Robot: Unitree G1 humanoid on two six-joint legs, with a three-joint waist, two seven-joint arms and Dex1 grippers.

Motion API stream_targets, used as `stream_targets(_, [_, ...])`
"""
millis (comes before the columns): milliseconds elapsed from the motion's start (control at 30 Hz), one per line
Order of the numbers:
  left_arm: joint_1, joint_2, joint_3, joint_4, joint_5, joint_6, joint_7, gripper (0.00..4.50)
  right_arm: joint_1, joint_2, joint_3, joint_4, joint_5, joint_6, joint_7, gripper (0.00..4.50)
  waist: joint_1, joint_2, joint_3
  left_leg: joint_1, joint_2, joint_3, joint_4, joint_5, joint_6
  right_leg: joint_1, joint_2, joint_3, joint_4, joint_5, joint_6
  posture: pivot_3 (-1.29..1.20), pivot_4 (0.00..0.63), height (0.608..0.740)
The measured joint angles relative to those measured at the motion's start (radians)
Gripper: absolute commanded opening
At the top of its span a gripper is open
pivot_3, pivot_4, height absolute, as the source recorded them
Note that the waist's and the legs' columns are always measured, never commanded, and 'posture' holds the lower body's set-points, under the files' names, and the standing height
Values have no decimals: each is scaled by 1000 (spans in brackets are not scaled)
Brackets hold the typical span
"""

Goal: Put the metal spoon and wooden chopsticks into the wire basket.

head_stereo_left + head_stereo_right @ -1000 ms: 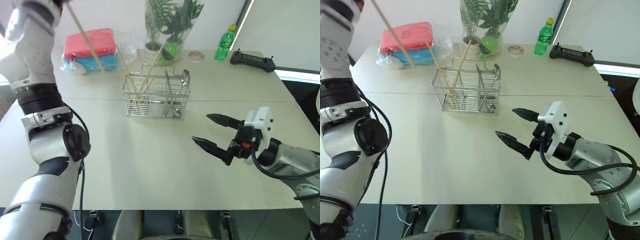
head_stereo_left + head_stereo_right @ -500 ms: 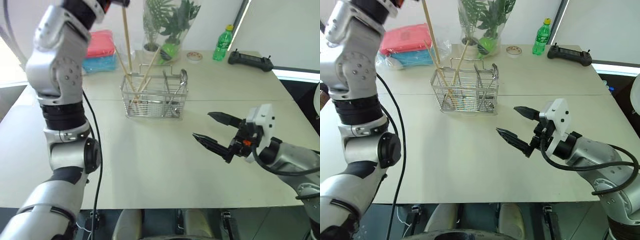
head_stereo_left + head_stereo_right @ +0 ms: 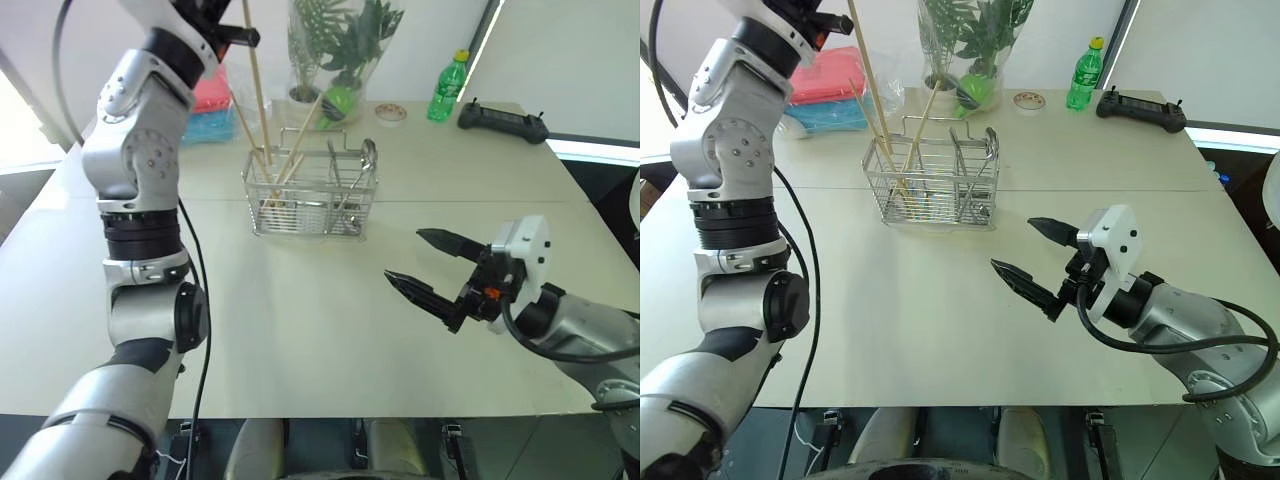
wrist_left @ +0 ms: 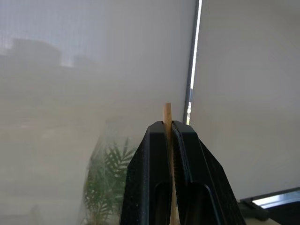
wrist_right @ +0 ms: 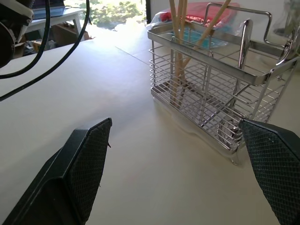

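Left pincer [image 4: 168, 129]: pinching one chopstick [image 3: 256, 80] upright, its tip reaching down into the basket [image 3: 312, 195].
Right pincer [image 3: 430, 266]: hovering spread over the bench [image 3: 300, 300].
Spoon [image 3: 366, 165]: standing in the basket.

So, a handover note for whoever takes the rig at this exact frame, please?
Left gripper: jaws shut on one wooden chopstick, held nearly upright with its lower end in the wire basket.
Right gripper: jaws open, empty, above the table short of the basket.
Done: metal spoon and two other chopsticks stand in the basket.
Left: release the held chopstick into the basket, then withdraw.
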Motion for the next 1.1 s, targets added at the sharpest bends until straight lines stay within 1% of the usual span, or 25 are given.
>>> stream_targets(33, [2, -5, -3, 2, 1, -5, -6, 1038, 3, 0, 0, 0, 0, -1, -2, 4500, 0, 0, 0, 0, 0, 0, 0, 0, 0, 0, 0, 0, 0, 0, 0, 0, 150, 703])
stream_targets(133, [13, -13, -25, 2, 0, -13, -22, 2541, 3, 0, -2, 0, 0, -8, -12, 4500, -1, 0, 0, 0, 0, 0, 0, 0, 0, 0, 0, 0, 0, 0, 0, 0, 150, 703])
stream_targets(167, [17, -15, -28, 1, -2, -11, -24, 3167, 3, 0, -2, 0, 0, -9, -14, 4500, -2, 0, 0, 0, 0, 0, 0, 0, 0, 0, 0, 0, 0, 0, 0, 0, 150, 703])
stream_targets(233, [19, -15, -30, 1, -3, -4, -28, 4153, 3, 0, -2, 0, 0, -12, -18, 4500, -2, 0, 0, 0, 0, 0, 0, 0, 0, 0, 0, 0, 0, 0, 0, 0, 150, 703])
stream_targets(267, [20, -13, -30, -3, -4, 6, -34, 4396, 3, 0, -2, 0, 0, -14, -19, 4500, -2, 0, 0, 0, 0, 0, 0, 0, 0, 0, 0, 0, 0, 0, 0, 0, 150, 703])
stream_targets(367, [41, 13, -43, -33, -18, 42, -82, 4396, 4, -4, -10, 1, -2, -17, -11, 4500, -2, 0, 0, 0, 0, 0, 0, 0, 0, 0, 0, 0, 0, 0, 0, 0, 150, 703])
stream_targets(533, [100, 103, -79, -92, -102, 199, -236, 4396, 0, -39, -67, 44, -20, -28, 37, 4500, -2, 0, 0, 0, 0, 0, 0, 0, 0, 0, 0, 0, 0, -1, -1, 0, 150, 703])
stream_targets(567, [111, 144, -93, -112, -113, 217, -286, 4396, -1, -52, -78, 55, -24, -32, 55, 4500, -4, 1, 0, 0, 0, 0, 0, 0, 0, -1, 0, 0, 0, -1, -1, 0, 150, 703])
stream_targets(667, [155, 323, -143, -193, -146, 253, -511, 4396, -12, -103, -126, 109, -32, -41, 118, 4500, -15, 2, 0, 0, 0, 0, -2, 0, 0, -1, 0, 0, 0, -1, -2, 0, 150, 703])
stream_targets(767, [269, 552, -200, -254, -146, 231, -792, 4396, -16, -160, -188, 169, -32, -44, 201, 4500, -27, 6, -1, 1, 0, 0, -2, -1, 1, -1, 0, 0, 0, -1, -3, 0, 150, 703])
stream_targets(833, [342, 650, -233, -253, -115, 190, -924, 4396, -11, -183, -215, 202, -42, -50, 248, 4500, -27, 7, 0, 1, 1, 0, -2, -1, 2, -1, 0, 0, 0, -2, -4, 0, 150, 703])
stream_targets(900, [396, 721, -254, -233, -77, 151, -1012, 4396, -13, -196, -223, 236, -62, -56, 281, 4500, -26, 7, 0, 0, 1, 0, -1, -1, 2, -1, 0, 0, 0, -2, -4, 0, 150, 703])
stream_targets(967, [423, 762, -254, -209, -41, 112, -1046, 4396, -30, -199, -223, 264, -74, -60, 298, 4500, -24, 7, 0, 0, 1, 0, 0, -1, 2, -1, 0, 0, 0, -2, -4, 0, 150, 703])
stream_targets(1100, [459, 785, -234, -184, -11, 75, -1053, 4396, -61, -199, -211, 281, -86, -62, 315, 4500, -26, 7, 0, 0, 1, 0, 0, -1, 2, -1, 0, 0, 0, -4, -1, 0, 150, 703])
